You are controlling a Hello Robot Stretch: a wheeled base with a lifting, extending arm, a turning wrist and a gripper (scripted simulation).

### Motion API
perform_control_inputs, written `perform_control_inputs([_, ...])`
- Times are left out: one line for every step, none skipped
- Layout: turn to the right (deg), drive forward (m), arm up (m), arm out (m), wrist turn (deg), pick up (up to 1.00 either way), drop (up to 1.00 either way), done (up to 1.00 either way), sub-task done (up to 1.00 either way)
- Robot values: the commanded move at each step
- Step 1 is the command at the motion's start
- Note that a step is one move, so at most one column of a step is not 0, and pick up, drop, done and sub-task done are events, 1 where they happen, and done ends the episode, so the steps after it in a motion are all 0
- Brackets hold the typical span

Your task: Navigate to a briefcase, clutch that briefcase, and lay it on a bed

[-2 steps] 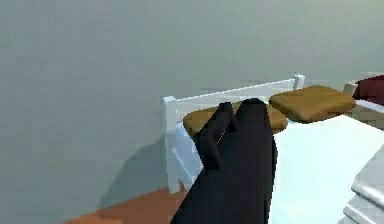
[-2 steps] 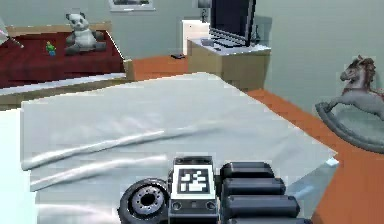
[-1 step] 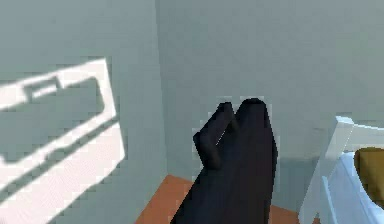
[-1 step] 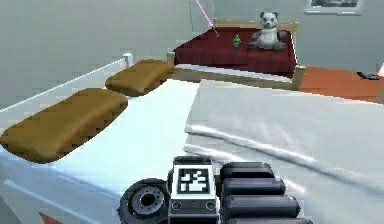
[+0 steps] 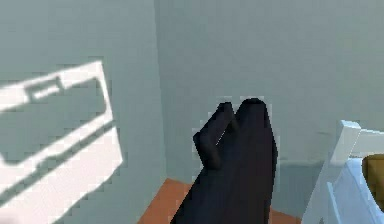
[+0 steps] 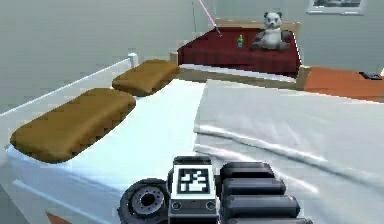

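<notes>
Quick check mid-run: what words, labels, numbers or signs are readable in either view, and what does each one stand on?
No readable words or numbers in either view.
White square at the arm side view's bottom edge: black block marks, a pattern and not letters.
Framed picture on the far wall: too small to tell whether it carries any writing.

Dark ribbed arm (image 6: 255, 196), white square tag (image 6: 192, 181) with black marks, rounded dark-grey hand (image 6: 148, 201)
</notes>
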Motion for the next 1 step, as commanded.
perform_control_inputs([45.0, 0.00, 0.00, 0.00, 0.0, 0.00, 0.00, 0.00, 0.00])
